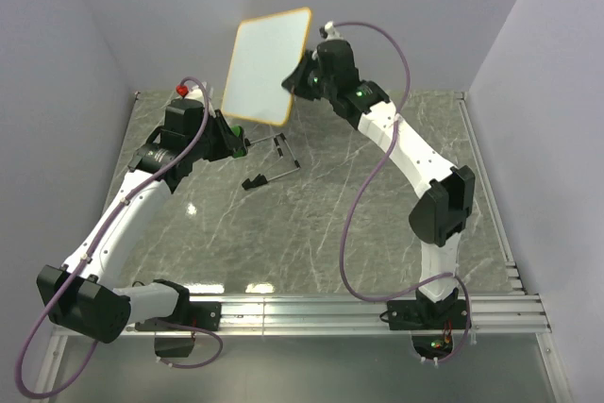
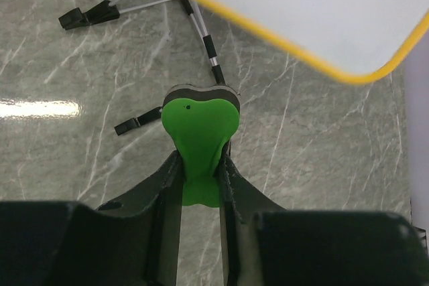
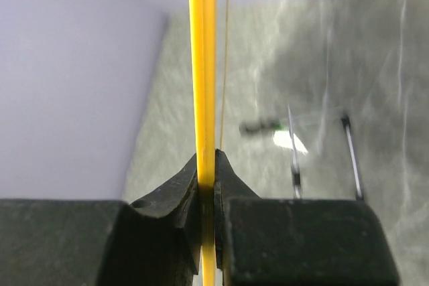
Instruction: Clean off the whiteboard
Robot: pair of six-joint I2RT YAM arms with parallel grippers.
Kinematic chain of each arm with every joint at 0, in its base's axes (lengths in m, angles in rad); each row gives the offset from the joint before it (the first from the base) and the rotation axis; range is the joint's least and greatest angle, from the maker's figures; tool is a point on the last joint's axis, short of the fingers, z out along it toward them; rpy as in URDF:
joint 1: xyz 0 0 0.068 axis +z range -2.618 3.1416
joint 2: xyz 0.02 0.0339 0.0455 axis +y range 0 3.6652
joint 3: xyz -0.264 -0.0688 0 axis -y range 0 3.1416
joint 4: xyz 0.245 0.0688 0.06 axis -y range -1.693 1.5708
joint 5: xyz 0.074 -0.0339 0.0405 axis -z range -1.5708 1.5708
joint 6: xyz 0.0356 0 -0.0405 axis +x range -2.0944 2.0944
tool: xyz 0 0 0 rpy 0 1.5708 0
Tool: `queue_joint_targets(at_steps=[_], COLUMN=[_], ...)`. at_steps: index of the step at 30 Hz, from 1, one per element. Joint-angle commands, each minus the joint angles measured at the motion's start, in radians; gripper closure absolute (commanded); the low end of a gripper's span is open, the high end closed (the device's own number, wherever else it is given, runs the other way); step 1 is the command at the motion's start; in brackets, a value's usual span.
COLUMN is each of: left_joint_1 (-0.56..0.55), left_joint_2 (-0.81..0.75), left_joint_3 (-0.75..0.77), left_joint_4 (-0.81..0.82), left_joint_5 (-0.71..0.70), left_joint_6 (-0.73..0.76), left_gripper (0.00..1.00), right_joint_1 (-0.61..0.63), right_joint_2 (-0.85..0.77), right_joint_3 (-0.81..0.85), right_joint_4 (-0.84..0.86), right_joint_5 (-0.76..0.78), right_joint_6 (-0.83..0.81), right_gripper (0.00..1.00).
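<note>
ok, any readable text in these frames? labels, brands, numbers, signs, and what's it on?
No readable text in any view.
whiteboard: face blank, no writing or marks; the right wrist view shows only its yellow edge.
green eraser: no print, only a small dark dot.
wire stand: no label.
table: marble pattern only, no signs.

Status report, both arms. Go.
Left gripper shut on green eraser. Right gripper shut on whiteboard edge, board aloft, visible face unmarked. Wire stand on table below.
</note>
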Motion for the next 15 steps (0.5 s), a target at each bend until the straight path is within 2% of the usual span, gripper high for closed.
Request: queue_joint_targets(at_steps=[1, 4, 6, 12, 15], left_joint_1=[-0.009, -0.009, -0.009, -0.009, -0.009], left_joint_2=[0.006, 0.009, 0.004, -0.026, -0.046], left_joint_3=[0.03, 0.037, 0.04, 0.018, -0.012], left_joint_4=[0.013, 0.008, 0.004, -0.005, -0.004], left_joint_5=[-0.011, -0.015, -0.023, -0.041, -0.037], left_joint_6=[-0.004, -0.002, -0.001, 0.001, -0.005], left_gripper=[1.0, 1.0, 1.0, 1.0, 1.0], right_joint_1=[-0.007, -0.008, -0.004, 0.023, 0.042], right_joint_2=[0.035, 0.124, 0.125, 0.02, -0.008], right_joint_3=[0.239, 0.348, 0.342, 0.05, -0.006], right_joint_4=[0.161, 0.092, 0.07, 0.129, 0.141], right_joint_5=[0.118, 0.168, 0.201, 0.283, 0.323], right_joint_6=[-0.01, -0.012, -0.01, -0.035, -0.059], right_gripper=[1.0, 1.0, 1.0, 1.0, 1.0])
